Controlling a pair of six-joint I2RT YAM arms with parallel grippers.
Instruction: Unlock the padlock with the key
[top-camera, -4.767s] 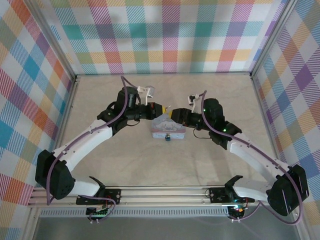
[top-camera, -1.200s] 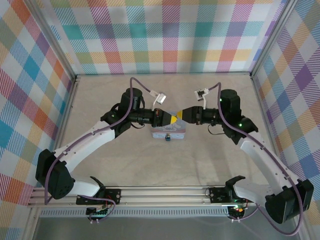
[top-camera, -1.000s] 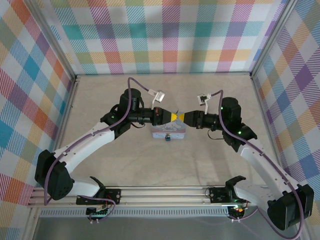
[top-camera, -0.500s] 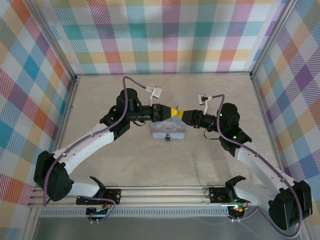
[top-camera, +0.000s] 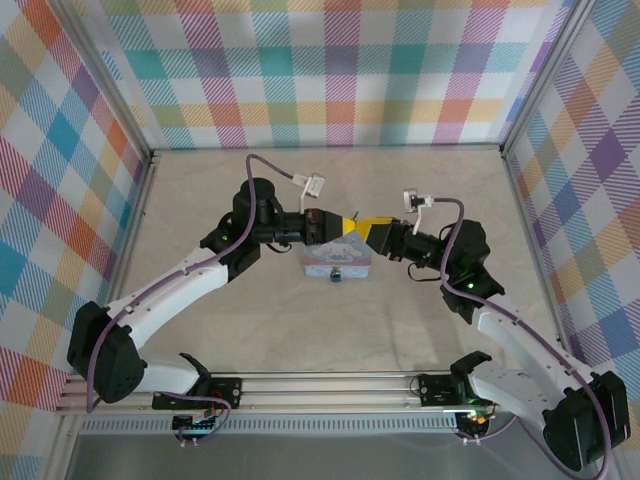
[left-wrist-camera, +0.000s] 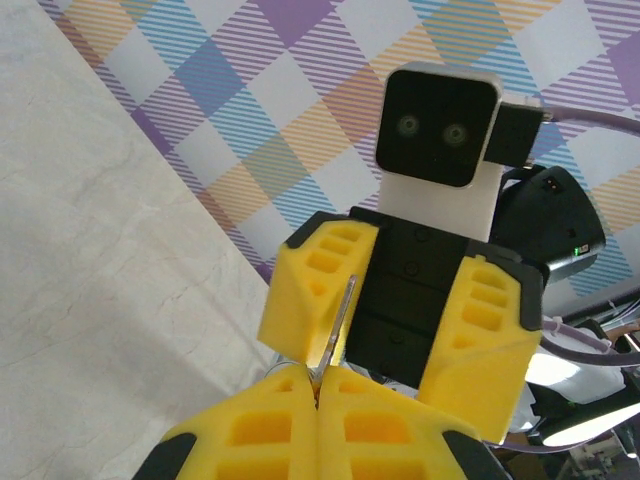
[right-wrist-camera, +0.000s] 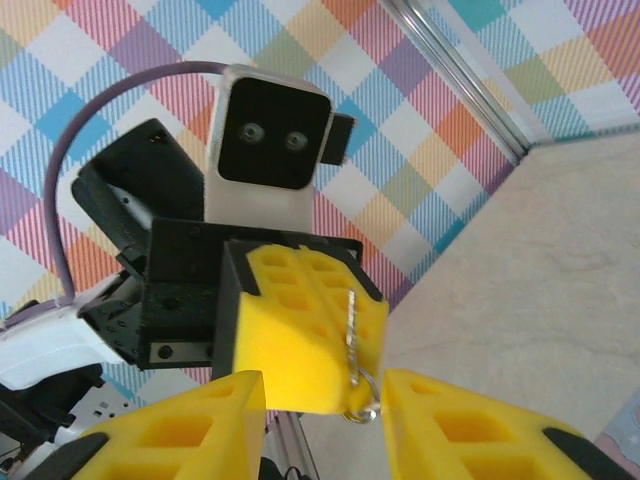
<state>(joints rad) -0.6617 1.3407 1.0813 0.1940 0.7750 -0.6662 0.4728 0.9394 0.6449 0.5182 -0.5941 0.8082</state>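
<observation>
The key (left-wrist-camera: 336, 328) is a thin grey sliver standing up out of my left gripper (left-wrist-camera: 318, 400), which is shut on it. Seen from the right wrist, the key (right-wrist-camera: 351, 332) lies along the left gripper (right-wrist-camera: 318, 330), with a small ring (right-wrist-camera: 362, 405) hanging from it. My right gripper (right-wrist-camera: 325, 425) is open, its fingers either side of the left gripper's tip. In the top view the left gripper (top-camera: 343, 227) and right gripper (top-camera: 374, 232) meet above the pale blue tin (top-camera: 322, 262). The tiny dark padlock (top-camera: 338, 276) sits at the tin's near edge.
Plaid walls close in the pale table (top-camera: 200, 200) on three sides. A metal rail (top-camera: 320, 385) runs along the near edge between the arm bases. Purple cables (top-camera: 270, 165) loop over both wrists.
The two grippers have come together above the tin. The right gripper has risen and shifted slightly right. The left gripper stays shut on the key.
</observation>
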